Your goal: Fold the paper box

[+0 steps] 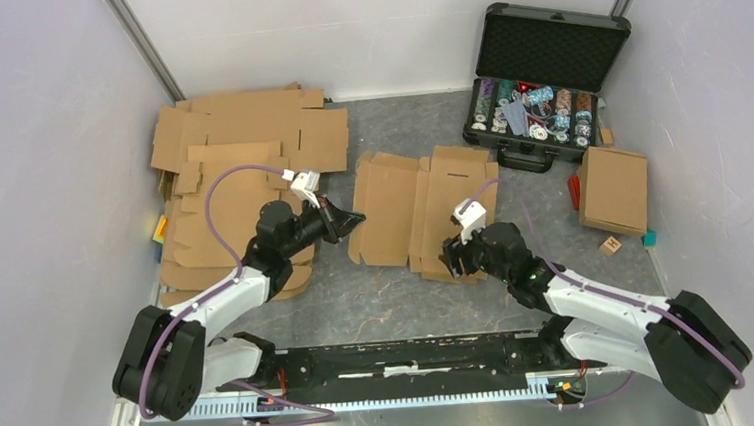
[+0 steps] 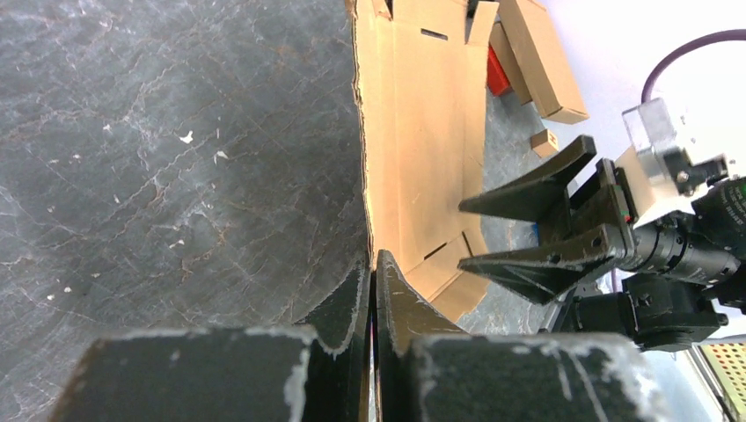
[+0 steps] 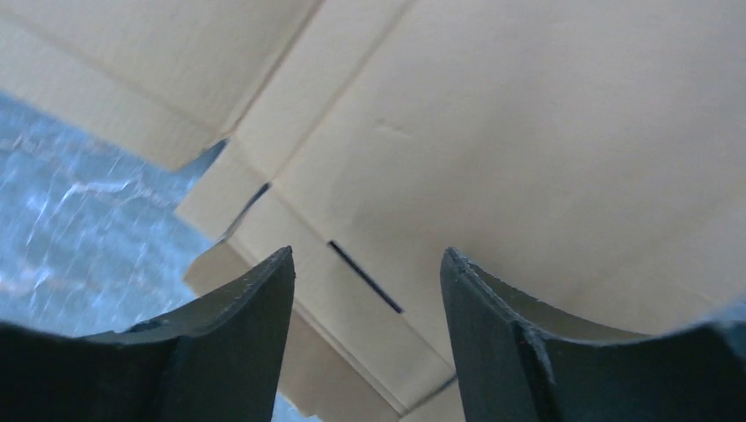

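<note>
The paper box (image 1: 421, 208) is a flat brown cardboard blank lying unfolded in the middle of the table. My left gripper (image 1: 353, 218) is at its left edge. In the left wrist view that gripper (image 2: 372, 260) is shut, with the blank's edge (image 2: 364, 176) running down between the fingers. My right gripper (image 1: 452, 257) sits at the blank's near edge. The right wrist view shows this gripper (image 3: 368, 257) open, slotted cardboard panels (image 3: 493, 158) filling the gap, nothing pinched. Its open fingers (image 2: 528, 189) also show in the left wrist view, hovering over the blank's near corner.
A pile of flat cardboard blanks (image 1: 239, 162) lies at the back left. An open black case (image 1: 552, 50) with poker chips stands at the back right. A folded box (image 1: 612, 189), a red item (image 1: 574, 191) and a small wooden cube (image 1: 611, 246) sit at the right.
</note>
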### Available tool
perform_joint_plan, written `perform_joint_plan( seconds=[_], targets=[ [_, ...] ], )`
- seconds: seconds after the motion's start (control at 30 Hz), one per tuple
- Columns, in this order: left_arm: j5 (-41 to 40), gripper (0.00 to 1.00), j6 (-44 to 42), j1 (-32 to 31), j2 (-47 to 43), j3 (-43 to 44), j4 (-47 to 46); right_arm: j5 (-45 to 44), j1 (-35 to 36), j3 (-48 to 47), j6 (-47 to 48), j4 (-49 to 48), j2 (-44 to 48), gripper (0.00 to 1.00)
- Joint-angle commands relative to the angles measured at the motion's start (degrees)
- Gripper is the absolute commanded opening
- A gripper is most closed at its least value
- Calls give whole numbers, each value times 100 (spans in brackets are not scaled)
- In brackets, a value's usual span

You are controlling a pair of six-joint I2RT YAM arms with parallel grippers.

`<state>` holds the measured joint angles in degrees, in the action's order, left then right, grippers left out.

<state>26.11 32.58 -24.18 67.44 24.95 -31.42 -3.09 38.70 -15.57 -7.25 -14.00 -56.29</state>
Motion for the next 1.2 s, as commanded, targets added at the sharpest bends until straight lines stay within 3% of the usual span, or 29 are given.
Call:
perform_joint_plan(
  seconds=[0.0,0.13,0.3,0.5,0.73,0.9,1.07,1.17],
  targets=[
    [235,2,-52,0,227,234,-104,743,336,-420,232,30,-475,64],
    [285,2,-27,-3,345,314,-14,609,798,-513,242,37,-782,62],
    [342,2,-31,-4,421,409,113,-61,1516,-510,401,-216,-945,88],
    [368,2,-18,-2,394,413,110,-1264,2070,-1201,522,275,-1643,85],
    [332,2,-55,-5,366,414,160,-1617,2264,-1597,342,313,-2152,73],
    [344,2,-62,-1,371,419,162,-1599,2334,-1665,450,345,-2292,73],
    [339,2,-67,-1,363,420,176,-1871,2402,-1859,536,665,-2550,80],
    [334,2,-79,1,375,429,174,-2161,2423,-1824,457,698,-2494,78]
  ],
)
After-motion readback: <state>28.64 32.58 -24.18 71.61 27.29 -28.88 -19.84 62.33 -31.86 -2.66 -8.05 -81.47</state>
